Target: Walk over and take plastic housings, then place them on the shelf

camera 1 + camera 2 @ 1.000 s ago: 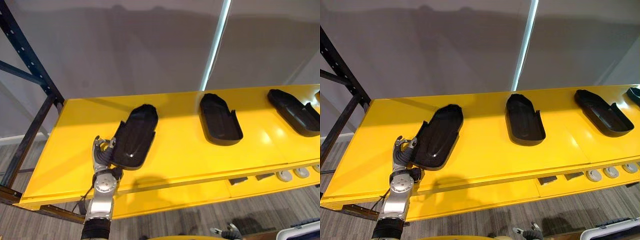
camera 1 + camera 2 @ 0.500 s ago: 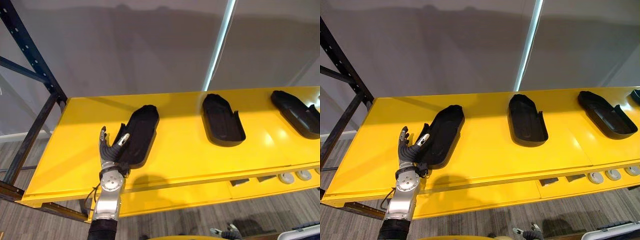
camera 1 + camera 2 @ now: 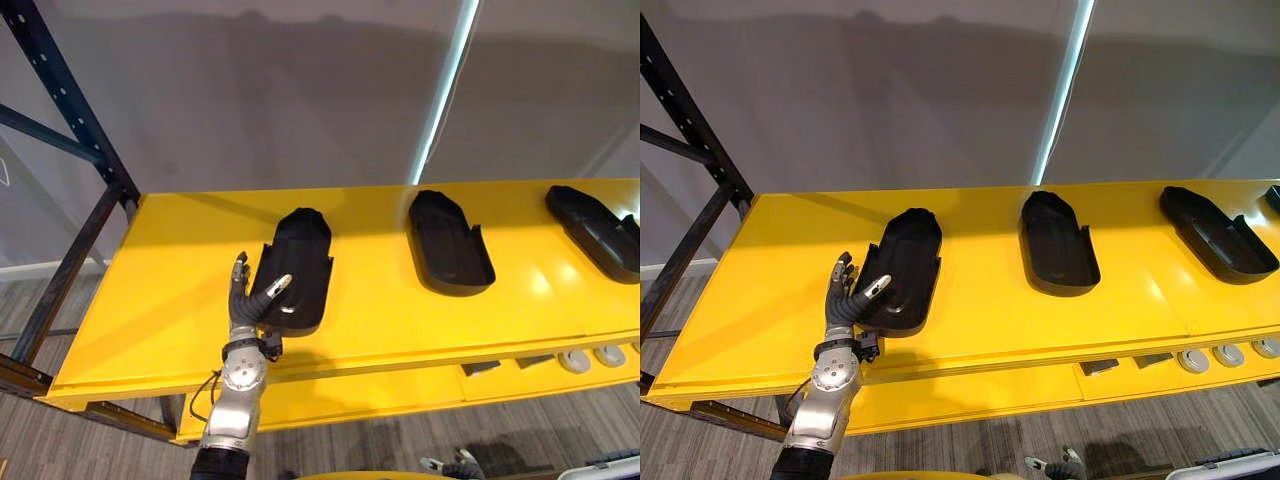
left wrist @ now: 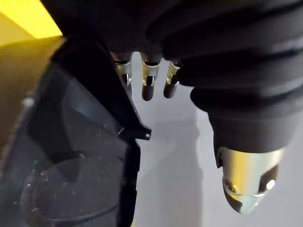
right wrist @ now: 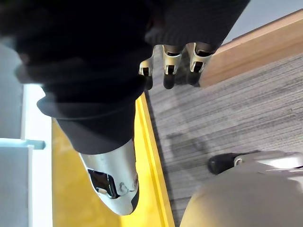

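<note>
since a second ago the left hand [image 3: 250,312] has let go: its fingers, then curled around the near end of the left housing [image 3: 300,262], are now straight and spread, pointing up along the housing's left side, with the thumb reaching over its near left corner. whether the thumb actually touches the plastic cannot be told. that housing has also turned, from slanting toward the right to lying nearly straight front to back on the yellow shelf [image 3: 150,290], hollow side up, its near end close to the shelf's front edge. the left wrist view shows its dark rim right beside the released fingers. further right on the same shelf lie the middle housing [image 3: 450,242] and the right housing [image 3: 595,228], each well apart from the others and also hollow side up. a dark blue rack upright [image 3: 70,110] rises at the shelf's left end against the grey wall [image 3: 270,90]. the right hand [image 5: 171,66] hangs over the grey floor [image 5: 227,109], fingers relaxed and holding nothing.
</note>
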